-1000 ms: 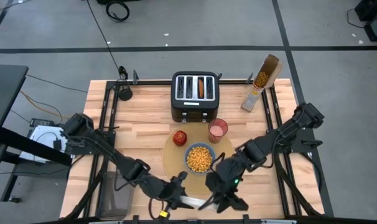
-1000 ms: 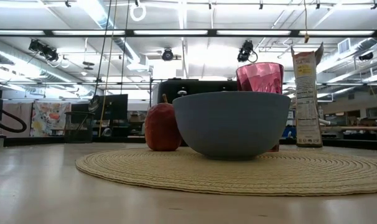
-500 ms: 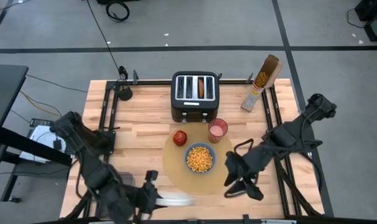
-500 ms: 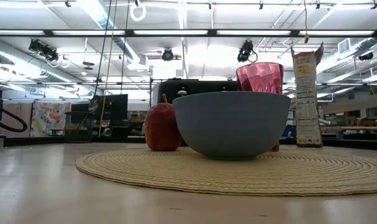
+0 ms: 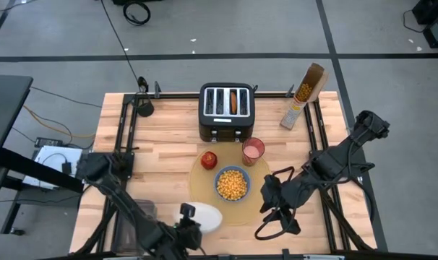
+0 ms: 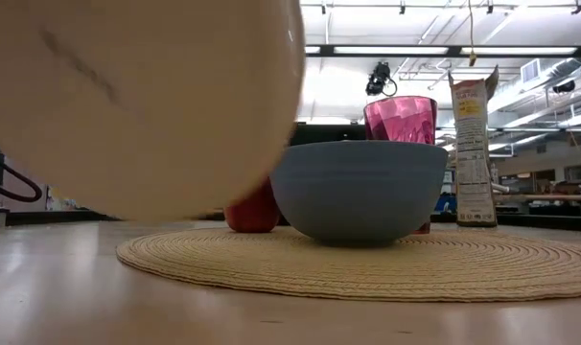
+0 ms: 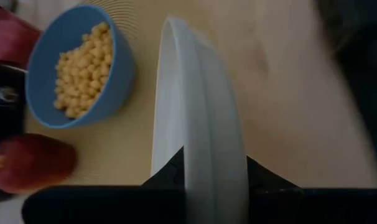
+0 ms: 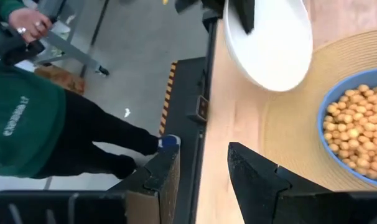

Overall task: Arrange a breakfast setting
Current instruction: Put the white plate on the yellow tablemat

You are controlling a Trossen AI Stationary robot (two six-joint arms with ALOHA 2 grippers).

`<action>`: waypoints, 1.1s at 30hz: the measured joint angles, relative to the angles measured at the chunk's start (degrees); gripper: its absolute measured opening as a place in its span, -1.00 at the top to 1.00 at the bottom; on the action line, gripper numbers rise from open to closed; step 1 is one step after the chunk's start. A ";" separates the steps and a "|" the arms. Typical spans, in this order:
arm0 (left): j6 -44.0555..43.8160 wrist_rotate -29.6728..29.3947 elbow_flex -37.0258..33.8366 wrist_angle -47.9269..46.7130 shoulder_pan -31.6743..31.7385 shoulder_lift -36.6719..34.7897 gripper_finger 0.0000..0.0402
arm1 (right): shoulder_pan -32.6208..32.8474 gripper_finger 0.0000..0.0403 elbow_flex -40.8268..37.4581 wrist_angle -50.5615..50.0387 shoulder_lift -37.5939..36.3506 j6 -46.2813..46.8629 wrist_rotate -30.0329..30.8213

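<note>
Left fingers [image 7: 176, 171] pinched across the rim of the white plate [image 7: 198, 124], one finger on each face, rim seated deep between them. Plate carried on edge by the left gripper [image 5: 184, 230], off the table, at the near edge of the tan placemat [image 5: 204, 193]. In the low view, plate [image 6: 137, 96] hanging close to the lens, clear of the tabletop, hiding the upper part of the red apple [image 6: 254, 216].

Right gripper [image 8: 204, 165] with fingers spread apart and nothing between them, hovering over the table at the right edge of the placemat, just beside the blue bowl [image 5: 232, 184]. Bowl filled with cereal [image 7: 83, 71], sitting at the middle of the mat; apple [image 5: 209, 159] and pink cup [image 5: 253, 151] behind it on the mat's far side. Toaster [image 5: 227, 111] and cereal box [image 5: 303, 94] farther back on the bare table [image 5: 161, 137]. A person in a green top [image 8: 20, 124] standing off the table's near side.

Step in hand judged as setting the plate down flat. Advisable: rotate plate level before lowering, keep it clear of the bowl, lower until the base bears fully, then release. Mat largely taken; free ground on its near-left part or just beside it. Risk: a one-edge pinch letting the plate swing or slip. Spoon and bagel not identified.
</note>
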 joint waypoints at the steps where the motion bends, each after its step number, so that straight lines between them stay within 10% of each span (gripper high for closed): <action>1: 0.65 -1.12 0.00 -0.08 0.11 0.96 0.77 | 0.00 0.29 0.00 0.07 0.11 0.23 0.11; 14: 19.98 -9.84 0.01 -2.79 -2.65 8.72 0.78 | 0.92 0.29 -0.20 -0.20 0.15 4.91 1.77; 33: 11.41 -6.56 0.00 4.45 -0.63 10.80 0.28 | 0.96 0.29 -0.24 -0.12 0.15 4.74 3.60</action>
